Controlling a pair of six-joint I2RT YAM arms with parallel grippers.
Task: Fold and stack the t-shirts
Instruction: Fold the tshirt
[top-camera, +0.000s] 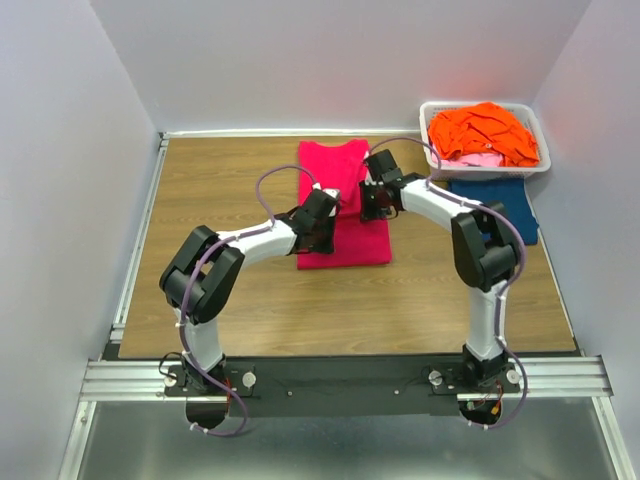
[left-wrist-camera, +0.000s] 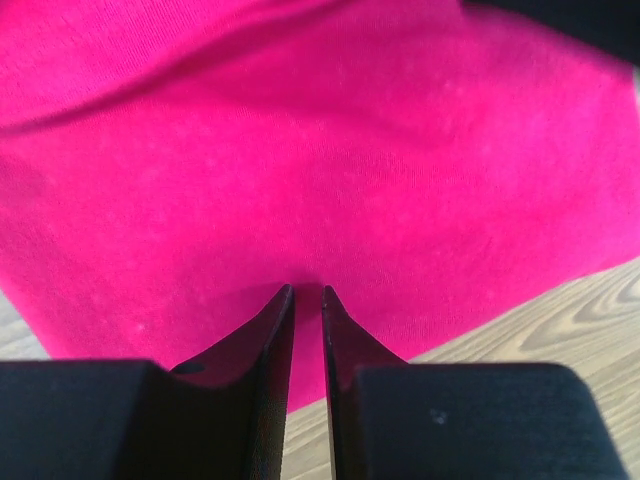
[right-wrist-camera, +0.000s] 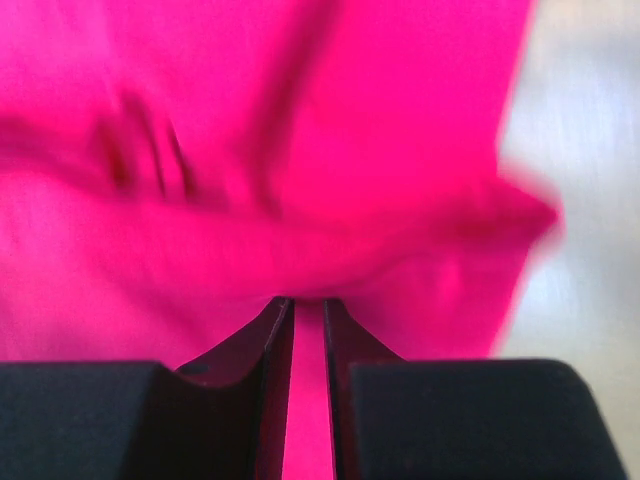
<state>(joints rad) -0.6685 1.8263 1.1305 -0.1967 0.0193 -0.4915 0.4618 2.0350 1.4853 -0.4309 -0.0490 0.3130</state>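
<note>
Top view: the magenta t-shirt (top-camera: 343, 215) lies on the wooden surface (top-camera: 230, 180). The left pincer (top-camera: 318, 222) sits at the shirt's left edge and the right pincer (top-camera: 375, 195) at its right edge. Right of the shirt lies a dark blue t-shirt (top-camera: 500, 200); beyond that, a white basket (top-camera: 430, 115) holds an orange t-shirt (top-camera: 485, 132). Left wrist view: the pincer's fingers, pressed almost together, nip magenta cloth at their tips. Right wrist view: the pincer pinches a raised, blurred fold of the same shirt.

Bright light w/ soft shadows; right wrist view blurry, magenta t-shirt (right-wrist-camera: 250, 230) oversat.; top view sharp.
</note>
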